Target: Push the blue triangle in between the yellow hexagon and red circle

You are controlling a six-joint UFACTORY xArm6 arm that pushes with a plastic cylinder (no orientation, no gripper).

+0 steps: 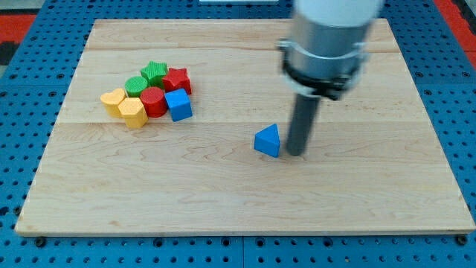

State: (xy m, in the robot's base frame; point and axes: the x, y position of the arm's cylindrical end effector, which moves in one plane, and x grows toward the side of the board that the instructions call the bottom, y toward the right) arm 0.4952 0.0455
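Note:
The blue triangle [268,141] sits near the middle of the wooden board [245,201]. My tip [295,152] rests just to the view's right of it, touching or nearly touching its side. The yellow hexagon [133,112] and the red circle [153,101] lie side by side, touching, in a cluster at the view's upper left, far to the left of the triangle.
The cluster also holds a yellow heart-like block [113,100], a green circle [136,85], a green star [155,72], a red star [177,79] and a blue cube [178,104]. The arm's grey body [327,37] hangs above the board's upper right.

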